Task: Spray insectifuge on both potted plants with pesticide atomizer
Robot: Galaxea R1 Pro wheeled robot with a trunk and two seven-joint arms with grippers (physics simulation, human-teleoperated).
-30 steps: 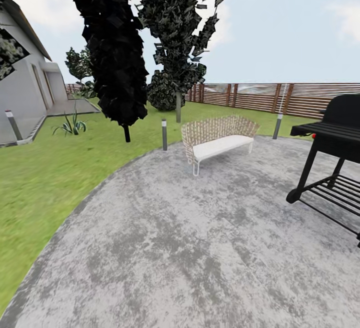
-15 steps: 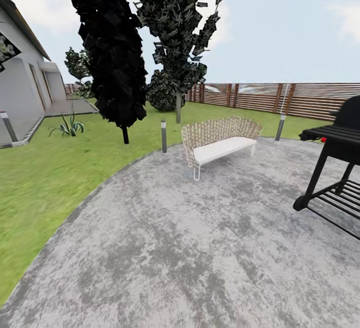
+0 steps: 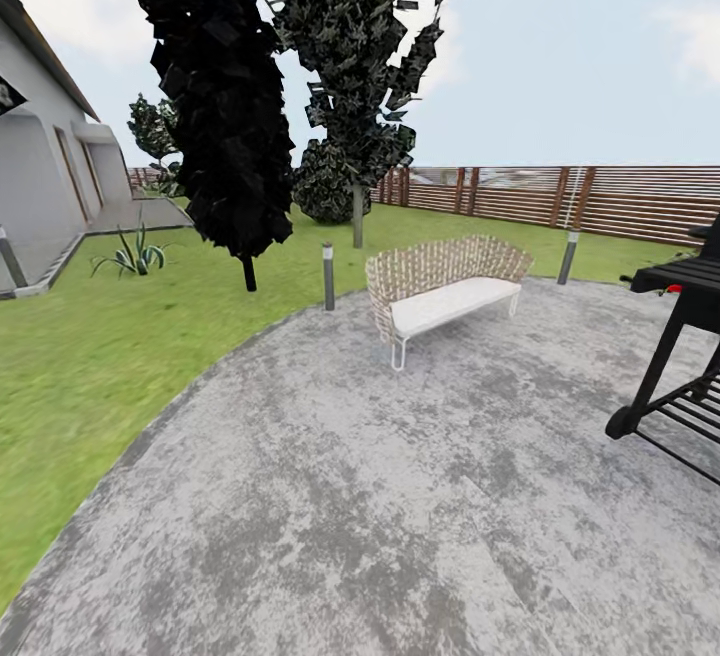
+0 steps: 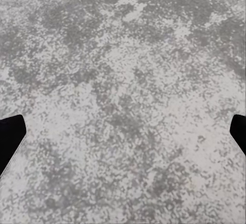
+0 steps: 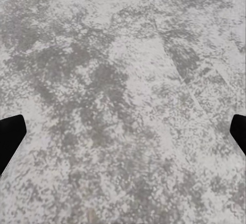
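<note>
Head view: mottled patio (image 3: 400, 496), wicker bench (image 3: 445, 286), black grill (image 3: 680, 346). Left gripper (image 4: 123, 131) and right gripper (image 5: 123, 131) spread wide, holding nothing.

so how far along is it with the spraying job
Nothing looks done yet. Both end effectors are open and empty: the left end effector and the right end effector hang over bare patio paving, fingers spread wide. The robot is on the patio facing a wicker bench, with a spiky green plant far off by the house. Finding and picking up the atomizer, then spraying both plants, all remains.
</note>
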